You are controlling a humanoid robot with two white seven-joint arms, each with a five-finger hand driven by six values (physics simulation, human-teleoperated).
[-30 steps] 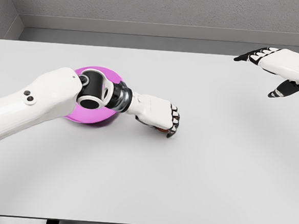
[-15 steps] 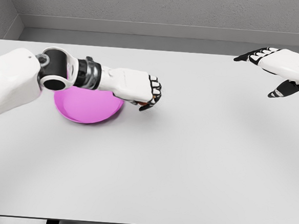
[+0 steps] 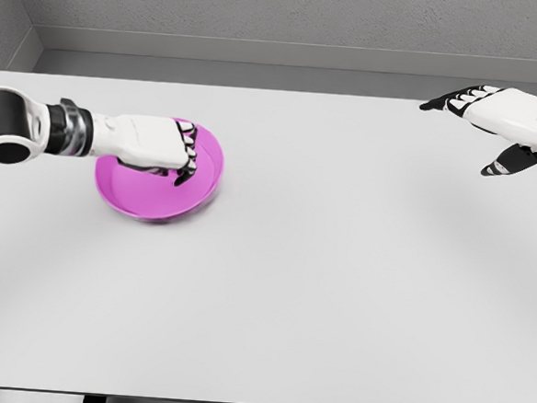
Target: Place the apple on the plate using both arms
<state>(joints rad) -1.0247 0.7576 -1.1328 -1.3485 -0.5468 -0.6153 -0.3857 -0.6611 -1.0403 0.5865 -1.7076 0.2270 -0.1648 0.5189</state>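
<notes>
In the head view, a white table (image 3: 336, 289) filled most of the frame, with a grey wall along the top edge. A magenta plate (image 3: 149, 198) lay on the table in the left part of the frame, a little above mid-height. The left arm came in from the left edge at that same height, and the left hand (image 3: 157, 145) was over the upper half of the plate, knuckles toward the frame's right. Its black-tipped fingers (image 3: 188, 150) were curled tightly inward, pressed together in a closed grasp. The apple could not be seen anywhere; whether it sat inside that closed hand could not be told, since the fingers and palm hid whatever they enclosed. Whether the hand touched the plate could not be told either.

The right hand (image 3: 497, 121) was in the upper right corner of the frame, well apart from the plate, above the far right side of the table. Its fingers (image 3: 460, 100) were stretched out and spread toward the left, the thumb hanging lower, holding nothing.
</notes>
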